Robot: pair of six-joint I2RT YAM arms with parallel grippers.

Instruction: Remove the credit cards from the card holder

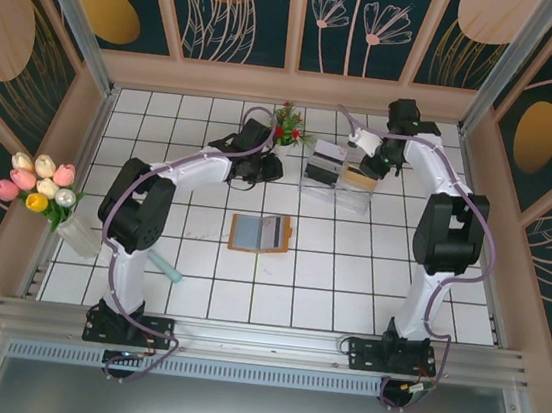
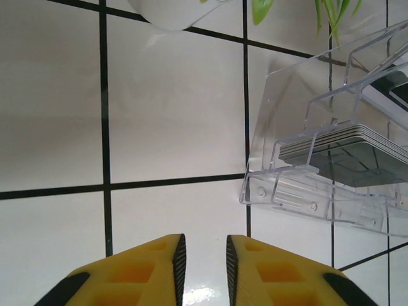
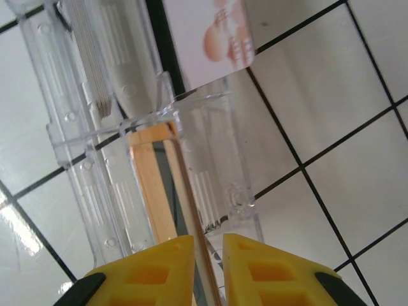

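Orange-brown holder (image 1: 260, 233) open flat on the tiles (image 1: 328, 273), apart from both hands: behind the left gripper (image 1: 270, 171) toward the bases, farther back and leftward of the right gripper (image 1: 370, 166). Teal cards (image 1: 250, 231) in its left half, not taken out. Left fingers (image 2: 146, 268) slightly parted, nothing between, over bare tile; clear tray (image 2: 280, 191) ahead to their right, grey stack (image 2: 357, 150) in it, plant (image 1: 288, 127) just beyond. Right fingers (image 3: 153, 268) a narrow gap apart at the tray's end, tan card (image 3: 188, 191) edge-on between them, close against the left pad; whether pinched, cannot tell. Tulips (image 1: 41, 188) far left of both
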